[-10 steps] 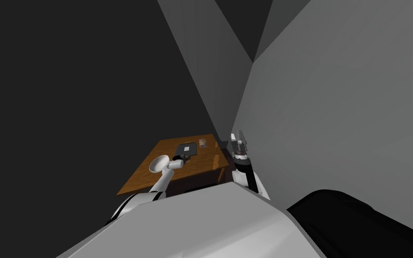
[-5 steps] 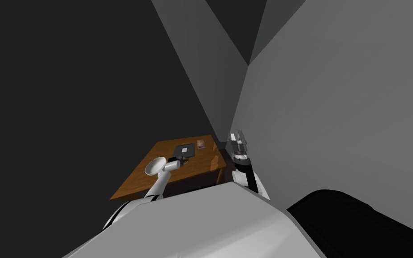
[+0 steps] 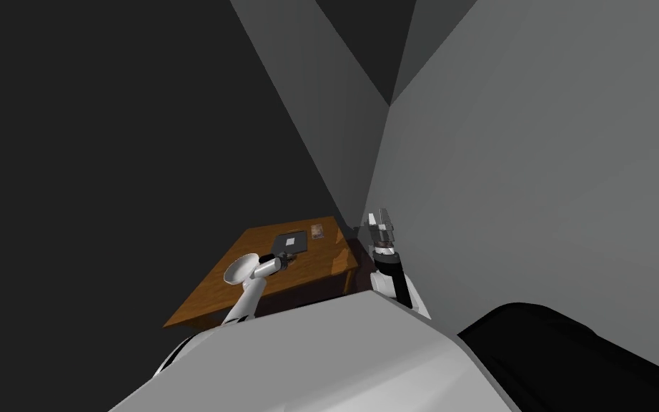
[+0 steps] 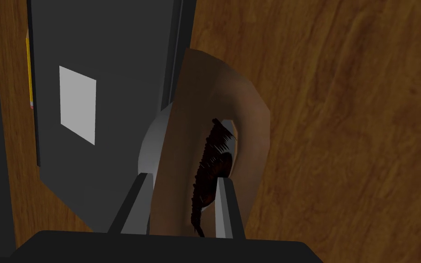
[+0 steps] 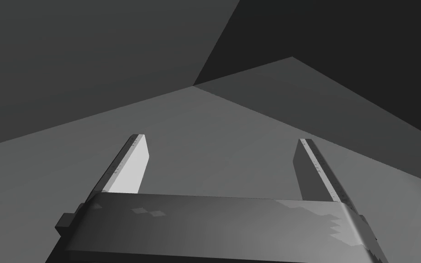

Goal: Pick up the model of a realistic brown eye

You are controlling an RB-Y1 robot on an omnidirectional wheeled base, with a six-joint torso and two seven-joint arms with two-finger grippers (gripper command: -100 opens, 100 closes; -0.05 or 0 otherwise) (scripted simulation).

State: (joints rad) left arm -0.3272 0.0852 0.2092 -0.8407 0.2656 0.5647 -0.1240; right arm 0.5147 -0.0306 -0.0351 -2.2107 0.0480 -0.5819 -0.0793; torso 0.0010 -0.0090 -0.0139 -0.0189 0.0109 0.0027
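In the lower middle of the head view, a brown wooden table (image 3: 206, 297) stands in a corner of grey walls. My left arm reaches over it from the lower left, and my left gripper (image 3: 286, 260) is above the middle of the tabletop. Beyond the gripper lies a flat dark slab (image 3: 292, 242) with a white square on it, and a small brownish item (image 3: 316, 230) sits near the table's far edge. In the left wrist view, my left gripper (image 4: 182, 180) pinches the eye model (image 4: 232, 114). The model is a skin-coloured lid with dark lashes over a white ball. One thin finger presses each side of it. The model overlaps the edge of the dark slab (image 4: 113, 55), whose white square (image 4: 77, 105) is plain to see. A yellow pencil (image 4: 29, 68) lies along the slab's other side. I cannot tell whether the model touches the wood (image 4: 342, 137). My right gripper (image 3: 380, 223) is raised just right of the table, and its fingers (image 5: 132, 164) are spread wide with nothing between them.
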